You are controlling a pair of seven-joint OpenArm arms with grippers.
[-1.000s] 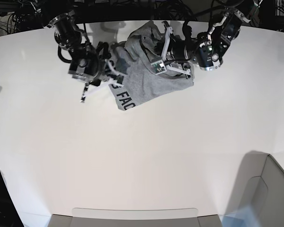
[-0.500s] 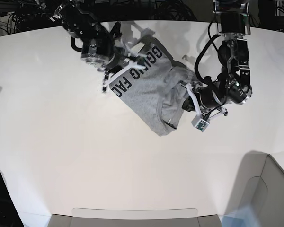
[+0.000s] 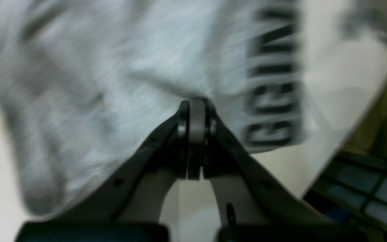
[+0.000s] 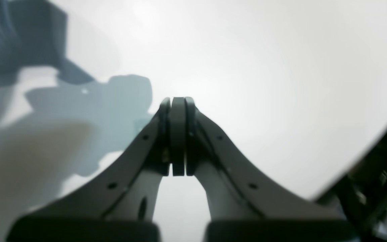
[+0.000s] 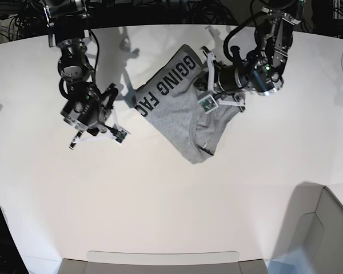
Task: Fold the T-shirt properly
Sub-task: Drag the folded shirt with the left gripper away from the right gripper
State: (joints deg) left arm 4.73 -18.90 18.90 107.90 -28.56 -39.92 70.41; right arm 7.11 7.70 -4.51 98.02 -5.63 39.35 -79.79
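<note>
The light grey T-shirt [image 5: 180,114] lies crumpled at the table's back centre, with its dark block lettering [image 5: 163,85] facing up along the left edge. My left gripper [image 5: 208,85] reaches in from the right over the shirt's right part. In the left wrist view the left gripper [image 3: 197,101] is shut, and the blurred T-shirt [image 3: 113,67] puckers at its tips. My right gripper [image 5: 97,134] hangs to the left of the shirt, apart from it. Seen from the right wrist, the right gripper [image 4: 177,101] is shut with nothing in it, over the bare white table [image 4: 264,84].
A grey box [image 5: 331,228] stands at the front right corner and a flat grey tray [image 5: 160,260] lies along the front edge. Dark cables [image 5: 211,11] run behind the table's back edge. The table's edge [image 3: 344,134] shows close to the shirt in the left wrist view.
My right gripper has left its place over the shirt's lettered edge and swung down and left, away from it. My left gripper has moved up and back, over the shirt's right side.
</note>
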